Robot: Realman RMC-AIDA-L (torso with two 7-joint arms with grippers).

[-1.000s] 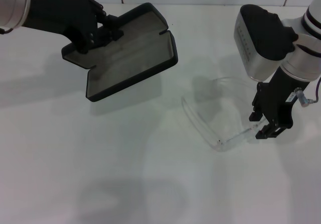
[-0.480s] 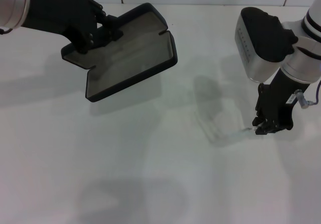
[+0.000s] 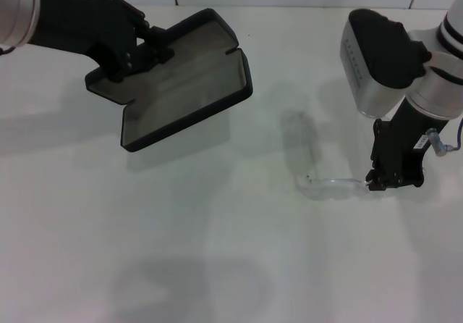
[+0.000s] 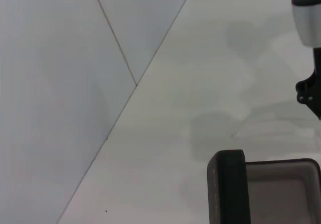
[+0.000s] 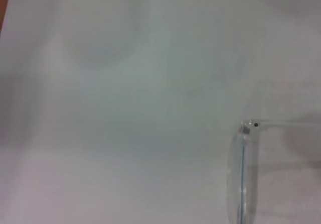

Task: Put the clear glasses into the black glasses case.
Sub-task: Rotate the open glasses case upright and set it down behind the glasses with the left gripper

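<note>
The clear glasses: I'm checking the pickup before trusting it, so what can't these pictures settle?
- Clear glasses: head view, colourless against the white table, outline partly lost.
- Right claw: its grip point is too small to see.
- Black glasses case: left wrist view shows only a corner, cut by the edge.

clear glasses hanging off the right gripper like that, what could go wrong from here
The right gripper pinches the clear glasses only at one end, so they could swing, twist or slip out on the way over.

The black glasses case is held tilted in the air by the left gripper, not flat on the table; glasses set inside might slide out at its low edge.

The glasses are nearly invisible against the white table, so judging their pose for insertion looks hard.
</note>
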